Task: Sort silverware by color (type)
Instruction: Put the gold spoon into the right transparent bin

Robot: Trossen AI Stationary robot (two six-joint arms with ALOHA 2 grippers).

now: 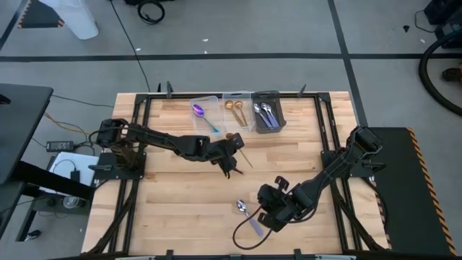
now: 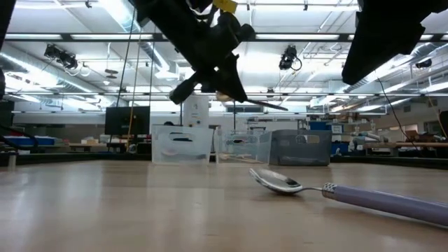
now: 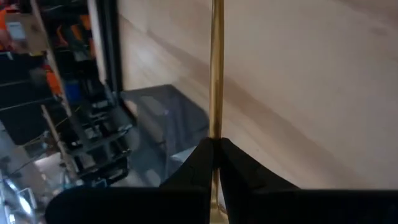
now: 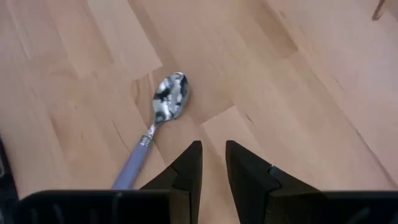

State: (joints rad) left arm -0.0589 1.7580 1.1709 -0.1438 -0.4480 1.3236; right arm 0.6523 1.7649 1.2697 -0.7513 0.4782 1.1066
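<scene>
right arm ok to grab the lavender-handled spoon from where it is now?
Probably yes. The right gripper hangs just above the lavender-handled spoon, fingers slightly apart and empty, with only bare table around it. The spoon lies a little off to one side of the fingers, so a small shift comes first.

You see a slim gold utensil (image 1: 240, 151) lifted off the table near the bins, a lavender-handled silver spoon (image 1: 249, 217) flat on the wood toward the near edge, bowl up, blue-purple spoon (image 1: 200, 113), gold pieces (image 1: 236, 108), silver pieces (image 1: 265, 114) binned separately
</scene>
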